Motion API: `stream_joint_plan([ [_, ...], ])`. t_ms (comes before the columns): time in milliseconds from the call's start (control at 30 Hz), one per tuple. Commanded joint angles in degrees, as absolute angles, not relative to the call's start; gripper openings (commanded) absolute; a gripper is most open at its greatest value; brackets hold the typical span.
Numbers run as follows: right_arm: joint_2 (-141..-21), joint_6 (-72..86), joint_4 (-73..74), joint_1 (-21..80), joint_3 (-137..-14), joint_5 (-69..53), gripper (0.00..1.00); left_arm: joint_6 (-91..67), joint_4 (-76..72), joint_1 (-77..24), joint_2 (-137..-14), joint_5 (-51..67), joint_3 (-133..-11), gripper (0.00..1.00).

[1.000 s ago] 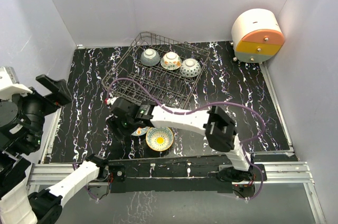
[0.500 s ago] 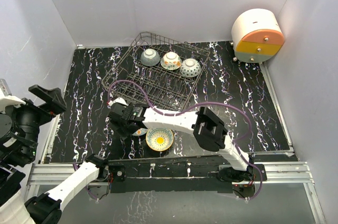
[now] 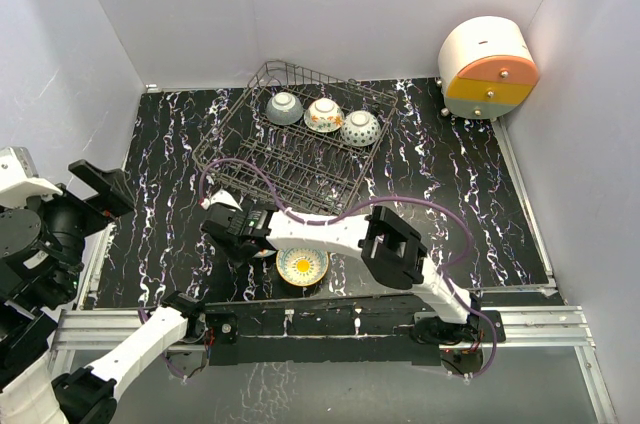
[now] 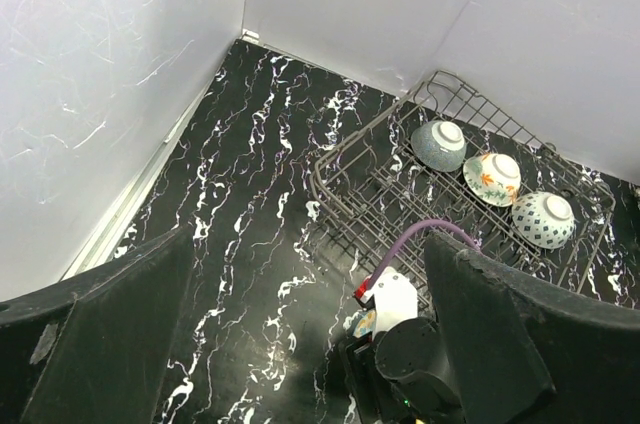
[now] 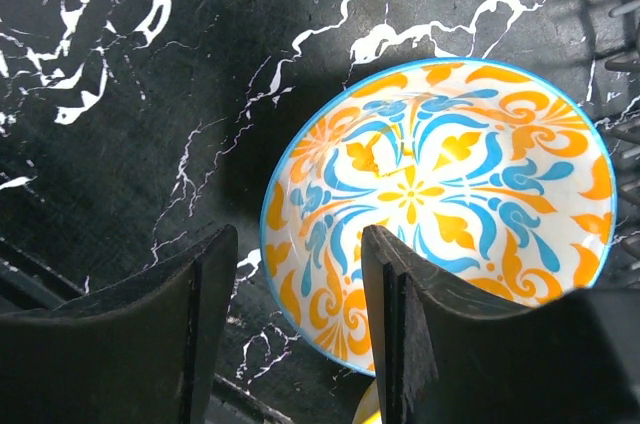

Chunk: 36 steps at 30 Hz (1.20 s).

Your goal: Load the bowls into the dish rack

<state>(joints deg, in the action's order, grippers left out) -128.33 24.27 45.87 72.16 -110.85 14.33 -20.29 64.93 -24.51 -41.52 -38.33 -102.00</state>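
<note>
The right gripper (image 5: 300, 244) had lowered over the orange-blue bowl (image 5: 440, 184), jaws apart astride its rim. The left gripper (image 4: 308, 244) gaped idle. Pickup looked imminent.

Dish rack (image 3: 290, 159) shared: overhead, left-wrist views

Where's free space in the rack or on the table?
In the dish rack the near rows are bare; three bowls fill its far row. Bare tabletop lies between rack and left wall, and rack and drawer unit. Crowded in front: right gripper over the orange-blue bowl, beside the sunflower bowl.
</note>
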Motion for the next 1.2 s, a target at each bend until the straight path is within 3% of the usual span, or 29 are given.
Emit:
stream_joint_plan([
  [0,-130.5,22.8,43.2,72.3,-111.2,17.0,0.54,-20.6,64.6,-24.7,-40.7,-38.4,-101.6,0.95],
  [167,-131.8,22.4,42.7,72.3,-111.5,18.7,0.5,-20.5,64.5,-24.7,-40.3,-38.2,-101.0,0.95],
  [400,-130.9,21.9,41.1,72.3,-112.0,17.9,0.16,-20.2,63.9,-24.7,-40.2,-37.6,-100.6,0.95],
  [500,-128.7,20.8,38.3,72.3,-111.8,13.0,0.09,-20.1,63.9,-24.7,-40.1,-37.7,-100.7,0.95],
  [800,-117.6,26.3,25.7,70.6,-112.3,-9.9,0.08,-18.5,62.6,-24.7,-40.3,-37.7,-100.5,0.95],
  [1033,-112.4,40.1,10.7,59.8,-109.0,-21.8,0.08,-16.9,61.6,-24.7,-40.5,-37.7,-100.6,0.95],
  [1167,-111.9,53.3,-6.7,51.9,-102.4,-27.3,0.08,-16.2,60.9,-24.7,-40.8,-37.8,-100.9,0.95],
])
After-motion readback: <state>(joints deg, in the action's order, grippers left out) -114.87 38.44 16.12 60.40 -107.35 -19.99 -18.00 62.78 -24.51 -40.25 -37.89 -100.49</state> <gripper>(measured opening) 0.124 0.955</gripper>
